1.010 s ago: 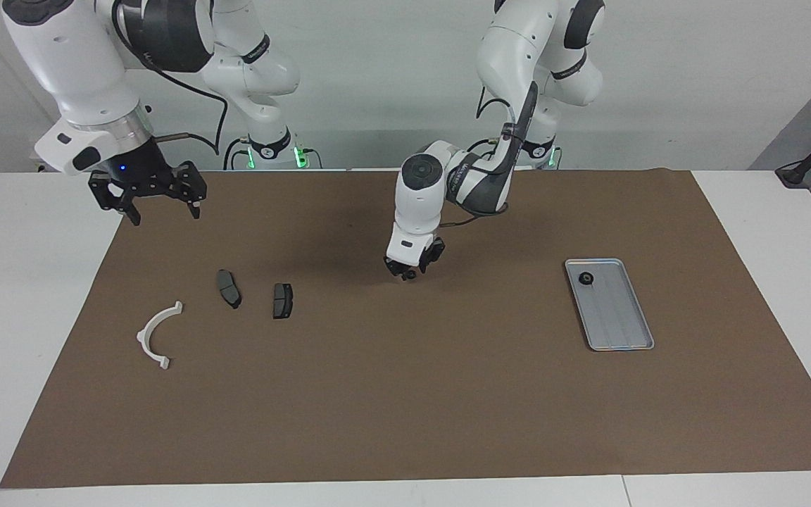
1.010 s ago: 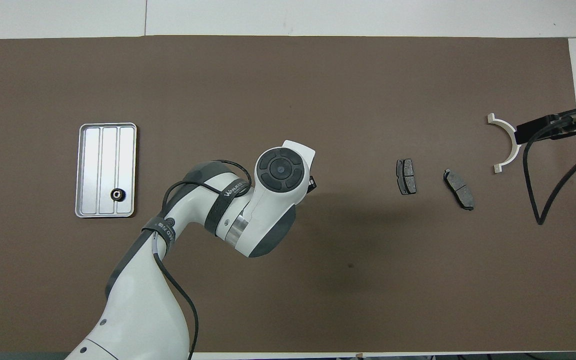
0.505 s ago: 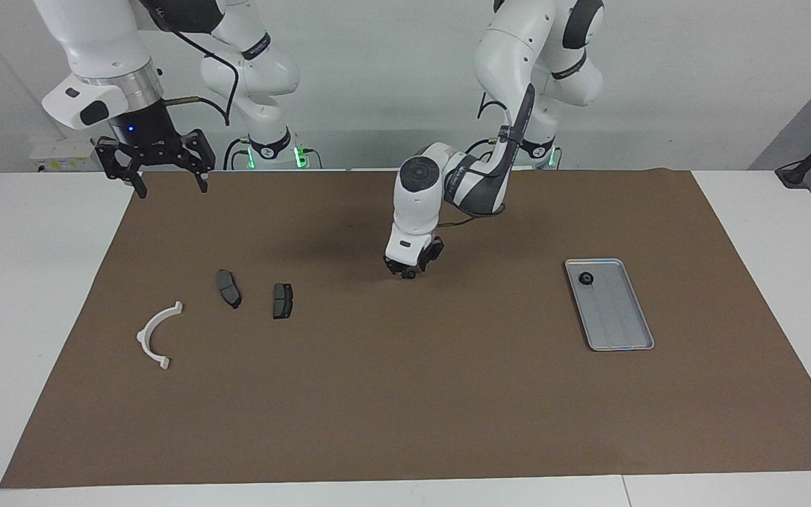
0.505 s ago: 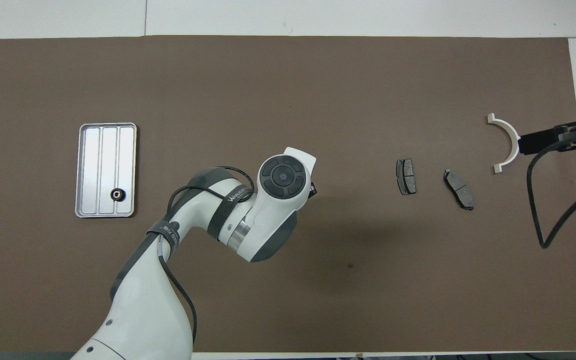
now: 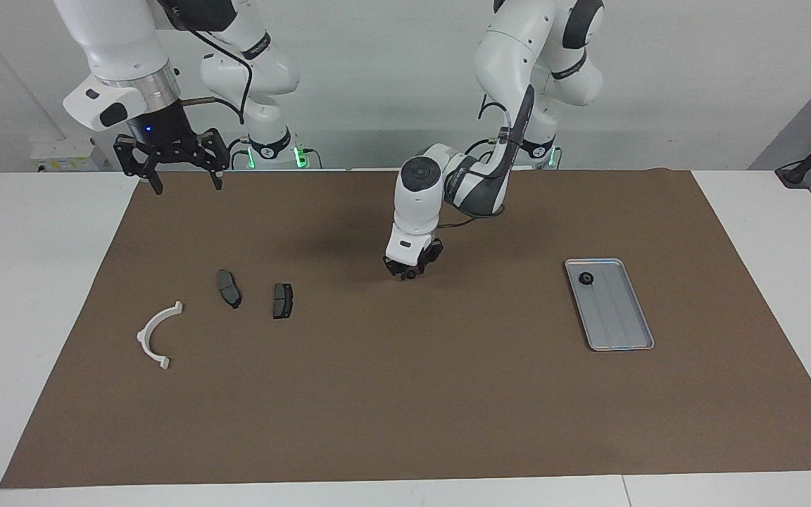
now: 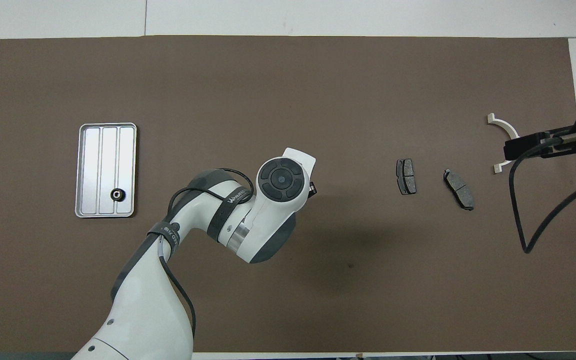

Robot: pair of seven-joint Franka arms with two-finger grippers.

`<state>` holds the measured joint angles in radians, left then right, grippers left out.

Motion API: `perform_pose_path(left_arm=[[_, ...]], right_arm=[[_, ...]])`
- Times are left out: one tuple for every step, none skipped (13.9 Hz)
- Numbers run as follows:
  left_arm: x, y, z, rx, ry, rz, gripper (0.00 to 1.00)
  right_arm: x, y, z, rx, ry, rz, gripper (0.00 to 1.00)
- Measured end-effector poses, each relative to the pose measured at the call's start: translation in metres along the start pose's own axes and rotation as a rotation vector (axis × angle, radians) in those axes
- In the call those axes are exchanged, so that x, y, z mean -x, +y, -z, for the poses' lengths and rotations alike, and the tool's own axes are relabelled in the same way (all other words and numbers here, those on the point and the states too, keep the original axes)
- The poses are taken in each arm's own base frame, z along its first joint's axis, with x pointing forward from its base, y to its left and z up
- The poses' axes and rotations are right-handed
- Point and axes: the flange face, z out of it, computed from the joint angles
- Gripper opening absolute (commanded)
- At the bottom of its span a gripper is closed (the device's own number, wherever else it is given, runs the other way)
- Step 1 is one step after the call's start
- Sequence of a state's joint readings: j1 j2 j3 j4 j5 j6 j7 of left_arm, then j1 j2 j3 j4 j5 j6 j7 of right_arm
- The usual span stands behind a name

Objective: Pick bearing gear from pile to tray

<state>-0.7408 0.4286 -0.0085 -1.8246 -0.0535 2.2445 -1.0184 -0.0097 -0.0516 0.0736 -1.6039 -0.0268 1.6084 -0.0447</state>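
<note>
Facing view shows what the overhead view hides: the left claw point(image 5: 410, 271), low over the middle of the brown mat point(image 5: 405, 394), fingers half open, and the right claw point(image 5: 181, 179), spread open and raised over the mat's corner at the right arm's end. Overhead, the left arm's wrist covers its claw. One black bearing gear point(image 6: 116, 194) lies in the tray point(image 6: 83, 170) on the surface, well apart from the brake pads point(image 5: 282, 300) and white bracket point(image 5: 153, 334).
</note>
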Motion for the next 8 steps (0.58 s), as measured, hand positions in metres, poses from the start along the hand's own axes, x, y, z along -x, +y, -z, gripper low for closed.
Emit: perform_pose_path(left_arm=[[0.0001, -0.0003, -0.0006, 0.000, 0.000, 0.000, 0.51], [0.0001, -0.0003, -0.0007, 0.000, 0.000, 0.000, 0.50], [0.0001, -0.0003, -0.0007, 0.000, 0.000, 0.000, 0.46], [0.0002, -0.0003, -0.0008, 0.000, 0.000, 0.000, 0.42], [0.0002, -0.0004, -0.0009, 0.000, 0.000, 0.000, 0.39], [0.0002, -0.0005, -0.0010, 0.000, 0.000, 0.000, 0.36], [0.0003, -0.0006, -0.0012, -0.001, 0.000, 0.000, 0.33], [0.0005, -0.0005, -0.0013, -0.001, 0.000, 0.000, 0.30]], right_arm=[[0.0000, -0.0013, 0.0001, 0.000, 0.000, 0.002, 1.00], [0.0000, -0.0021, 0.0003, -0.001, 0.001, 0.003, 1.00], [0.0001, -0.0024, 0.0005, -0.001, 0.001, 0.003, 1.00], [0.0002, -0.0011, 0.0005, -0.002, 0.001, 0.001, 1.00], [0.0003, 0.0009, 0.0005, -0.003, 0.001, -0.002, 1.00], [0.0004, 0.0031, 0.0004, -0.003, 0.001, -0.006, 1.00], [0.0007, 0.0052, 0.0002, -0.003, 0.000, -0.010, 1.00], [0.0010, 0.0068, -0.0001, -0.004, -0.003, -0.013, 1.00]])
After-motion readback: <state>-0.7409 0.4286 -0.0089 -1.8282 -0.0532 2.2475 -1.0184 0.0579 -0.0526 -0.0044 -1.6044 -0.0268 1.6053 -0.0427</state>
